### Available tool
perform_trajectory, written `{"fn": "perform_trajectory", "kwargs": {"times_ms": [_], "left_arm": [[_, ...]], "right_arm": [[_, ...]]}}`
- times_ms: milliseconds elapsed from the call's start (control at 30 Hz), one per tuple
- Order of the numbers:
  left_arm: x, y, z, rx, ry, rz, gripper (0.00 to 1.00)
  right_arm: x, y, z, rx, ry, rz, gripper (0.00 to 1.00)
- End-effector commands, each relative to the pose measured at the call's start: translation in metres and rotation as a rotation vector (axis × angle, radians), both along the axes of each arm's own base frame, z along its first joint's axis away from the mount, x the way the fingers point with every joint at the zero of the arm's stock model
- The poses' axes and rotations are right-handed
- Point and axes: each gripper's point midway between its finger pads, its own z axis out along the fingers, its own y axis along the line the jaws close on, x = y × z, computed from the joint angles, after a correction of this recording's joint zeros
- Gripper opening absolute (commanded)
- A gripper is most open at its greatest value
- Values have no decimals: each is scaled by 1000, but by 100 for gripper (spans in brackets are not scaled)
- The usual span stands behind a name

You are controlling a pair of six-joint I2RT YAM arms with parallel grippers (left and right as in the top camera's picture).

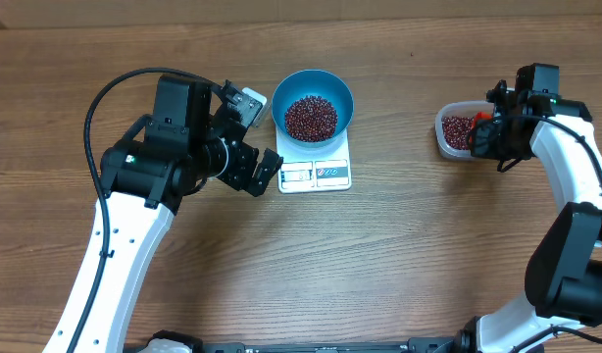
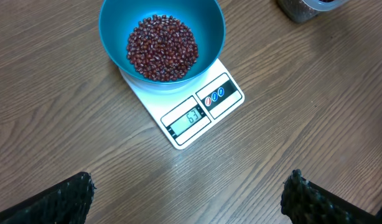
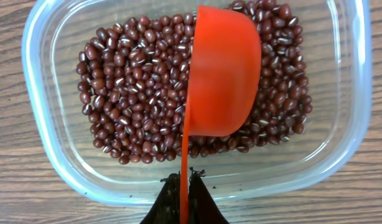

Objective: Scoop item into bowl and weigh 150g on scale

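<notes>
looking down at a wood table here. got the blue bowl parked on the white scale, sitting over the far part of it and leaving the display and buttons uncovered. reads what looks like 63 from the left wrist cam. already got a decent heap of beans in the bottom of that bowl, dark red-brown, piled around the middle with blue wall showing all round. well off to the right, found the clear tub with more of the same beans spread over its floor. as for the left claw – spread wide, gripping nothing, hanging just left of the scale and bowl, touching neither as far as the overhead shows. from its own cam, just two dark fingertips at the bottom corners with bare wood between. right claw – clenched tight on the thin handle of the red-orange scoop. got that scoop turned up on edge inside the tub, cup over the beans toward the right side in the wrist view, rounded back facing right. can't tell whether there's anything inside the cup from this angle.
</notes>
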Motion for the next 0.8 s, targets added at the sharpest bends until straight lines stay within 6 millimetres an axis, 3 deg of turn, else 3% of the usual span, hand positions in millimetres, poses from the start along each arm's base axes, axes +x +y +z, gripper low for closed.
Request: {"fn": "perform_trajectory", "kwargs": {"times_ms": [0,333,767], "left_arm": [[3,-1,4,-1,-14,-14,99],[3,-1,4,-2,-14,-14,100],[3,-1,4,-2,-14,-14,100]], "right_arm": [[-2,-3,-5,-35,12,14,4],[-5,6,-24,13,64,26,4],[-6,21,-24,101,63,38,4]]}}
